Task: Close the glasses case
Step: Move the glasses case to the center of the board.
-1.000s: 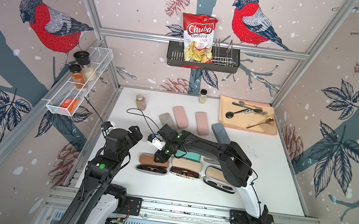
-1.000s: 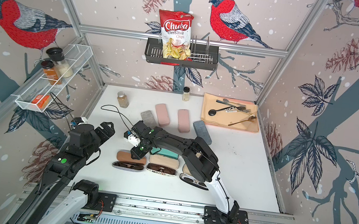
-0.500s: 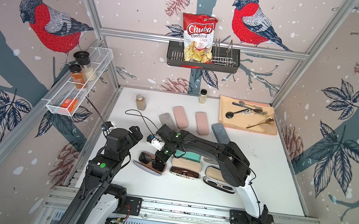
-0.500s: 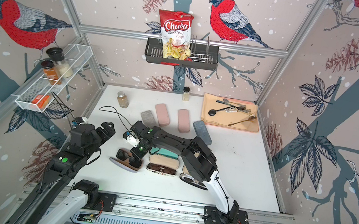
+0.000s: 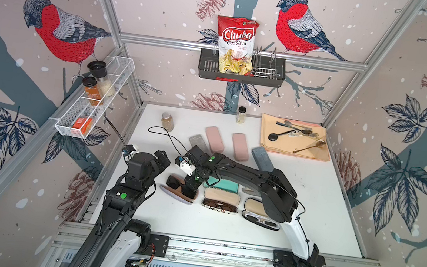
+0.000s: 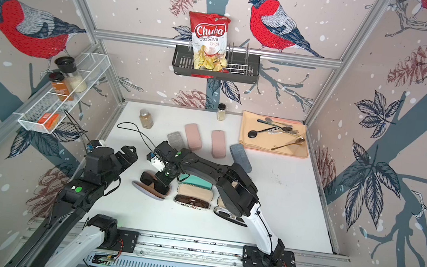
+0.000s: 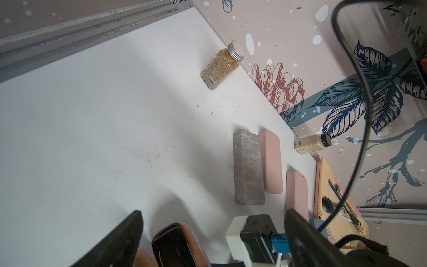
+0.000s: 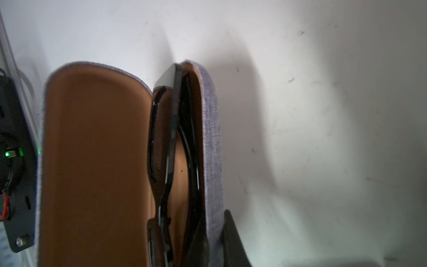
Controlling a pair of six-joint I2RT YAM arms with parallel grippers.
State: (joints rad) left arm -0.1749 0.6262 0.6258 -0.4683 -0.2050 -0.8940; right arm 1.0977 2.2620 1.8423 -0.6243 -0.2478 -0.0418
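The glasses case (image 5: 173,194) (image 6: 146,189) is grey fabric outside and brown inside, and it lies open at the front left of the table. Its lid is tilted up, and the half holding black sunglasses (image 8: 172,138) is tipped up on edge. My right gripper (image 5: 189,190) (image 6: 163,186) (image 8: 213,231) is shut on that half's grey wall (image 8: 211,143), one finger inside and one outside. My left gripper (image 5: 159,160) (image 6: 127,156) (image 7: 213,215) hangs open just left of the case (image 7: 175,240), not touching it.
Two more open cases with glasses (image 5: 221,199) (image 5: 259,213) and a teal case (image 5: 223,185) lie to the right under my right arm. Several closed cases (image 5: 214,139) lie behind. Two spice jars (image 5: 167,121) (image 5: 241,114) and a napkin with cutlery (image 5: 294,142) stand at the back.
My right gripper has shut on the case wall. The half with the sunglasses, flat before, now stands tipped up and the case has shifted left. The left arm has stayed put.
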